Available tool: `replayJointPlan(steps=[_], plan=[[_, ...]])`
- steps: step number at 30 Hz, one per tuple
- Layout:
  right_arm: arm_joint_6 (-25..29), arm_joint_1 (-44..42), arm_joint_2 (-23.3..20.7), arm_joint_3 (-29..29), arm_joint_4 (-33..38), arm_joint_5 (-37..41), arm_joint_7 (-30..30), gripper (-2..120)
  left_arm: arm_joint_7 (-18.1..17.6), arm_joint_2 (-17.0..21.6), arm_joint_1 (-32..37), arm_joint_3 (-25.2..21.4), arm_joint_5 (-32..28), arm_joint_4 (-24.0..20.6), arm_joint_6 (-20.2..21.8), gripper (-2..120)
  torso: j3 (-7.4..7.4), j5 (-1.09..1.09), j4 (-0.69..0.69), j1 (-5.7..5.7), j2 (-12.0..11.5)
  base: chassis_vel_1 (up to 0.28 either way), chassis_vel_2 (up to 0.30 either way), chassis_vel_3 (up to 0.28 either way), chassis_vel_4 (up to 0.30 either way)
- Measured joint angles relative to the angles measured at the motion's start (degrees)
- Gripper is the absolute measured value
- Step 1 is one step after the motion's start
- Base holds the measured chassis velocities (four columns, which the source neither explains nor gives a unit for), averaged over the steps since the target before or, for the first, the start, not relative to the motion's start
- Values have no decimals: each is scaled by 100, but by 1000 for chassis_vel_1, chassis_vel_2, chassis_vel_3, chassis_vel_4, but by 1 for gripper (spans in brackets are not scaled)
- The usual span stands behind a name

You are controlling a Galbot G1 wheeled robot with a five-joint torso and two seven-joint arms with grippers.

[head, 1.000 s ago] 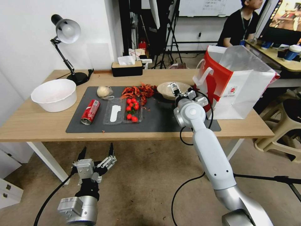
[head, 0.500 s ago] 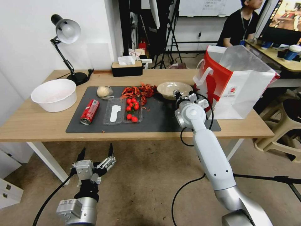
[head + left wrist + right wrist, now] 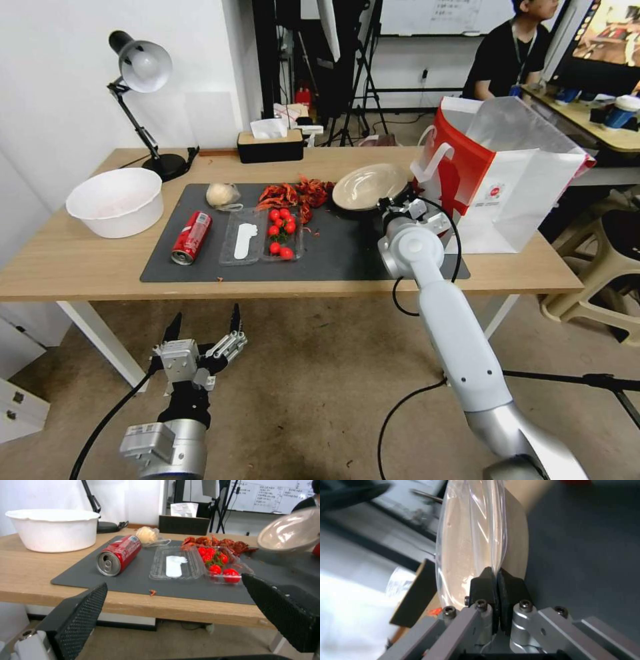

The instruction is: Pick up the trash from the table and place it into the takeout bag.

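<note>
Beige bowl now tilting up off desk, pinched by right gripper fingers, heading toward takeout bag; left gripper idling open.

Head camera high, facing forward and down over whole table, takeout bag at 2 o'clock. Left wrist camera low, just above table top, facing slightly down across mat. Right wrist camera very close on beige bowl rim. All three share bowl.
</note>
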Motion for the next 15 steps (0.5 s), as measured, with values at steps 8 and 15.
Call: replayJointPlan(steps=[8,15], plan=[[-37,-499,-588,-498,634,-2574,-1493,0,-7,0,-51,6,3,9,2,100,0,1,0,0,0,0,0,0,0],[415,-508,-1368,-557,1309,-4672,-2432,0,-15,0,-38,16,13,13,4,100,0,1,0,0,0,0,0,0,0]])
